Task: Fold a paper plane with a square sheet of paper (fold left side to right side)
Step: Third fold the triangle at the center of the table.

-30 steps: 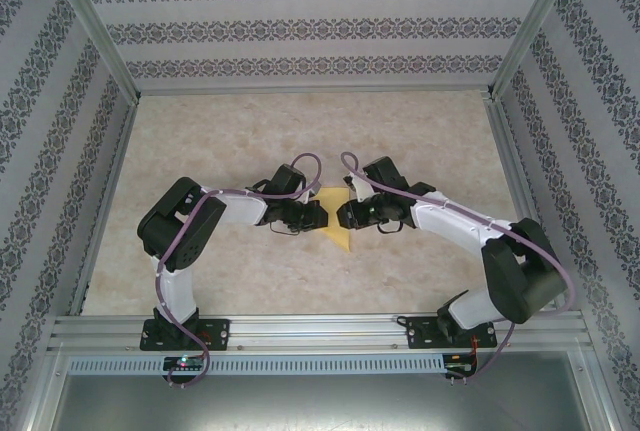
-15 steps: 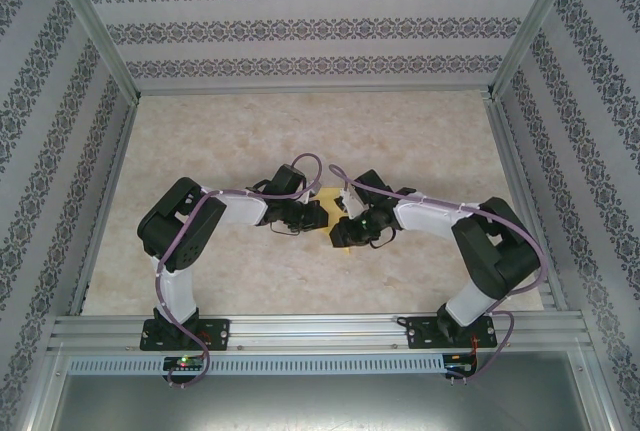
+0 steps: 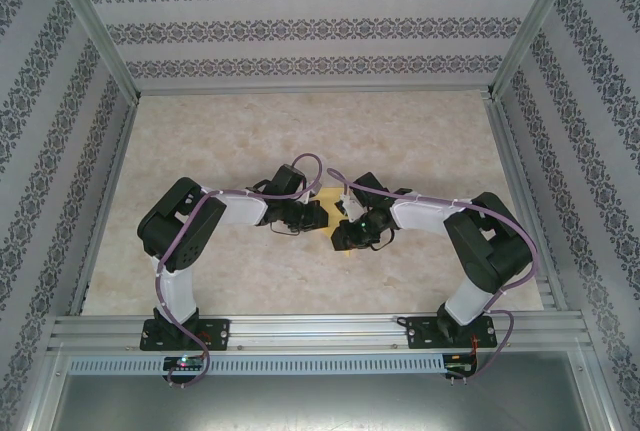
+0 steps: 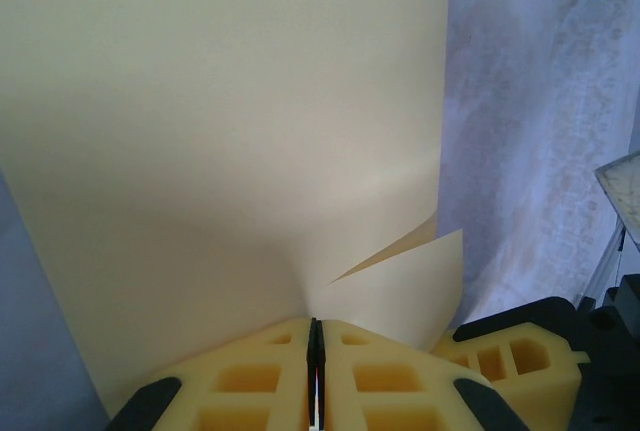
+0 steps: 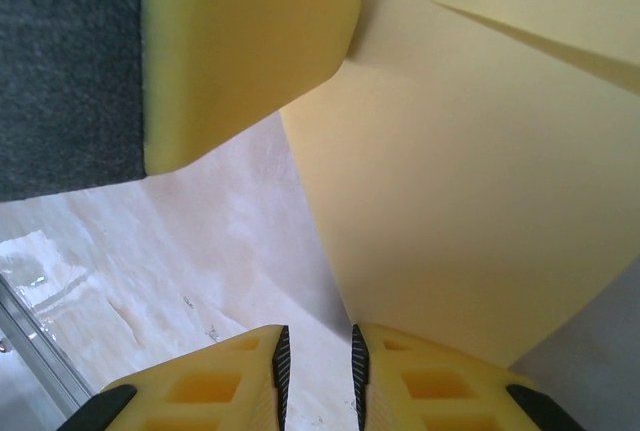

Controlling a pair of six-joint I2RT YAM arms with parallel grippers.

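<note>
The square sheet of paper (image 4: pixel 230 131) is plain yellow and partly folded, one loose corner lifting off the layer under it. My left gripper (image 4: pixel 315 326) is shut on the sheet's edge, jaws pressed together. In the top view the sheet (image 3: pixel 327 195) shows in small patches between the two wrists at mid-table, left gripper (image 3: pixel 318 216) on its left. My right gripper (image 5: pixel 315 336) is open by a narrow gap with bare table showing through it. The sheet's edge (image 5: pixel 480 181) runs down to the inner side of its right finger. The right gripper (image 3: pixel 343 232) hangs over the sheet's near part.
A yellow finger (image 5: pixel 240 41) of the left gripper fills the right wrist view's upper left. The marble-patterned table (image 3: pixel 250 141) lies open behind and to both sides. Aluminium rails (image 3: pixel 320 329) and patterned walls close in the workspace.
The right arm has folded in, and its gripper has swung nearer, coming down over the sheet's near part. The left arm has held still, gripping the paper.
</note>
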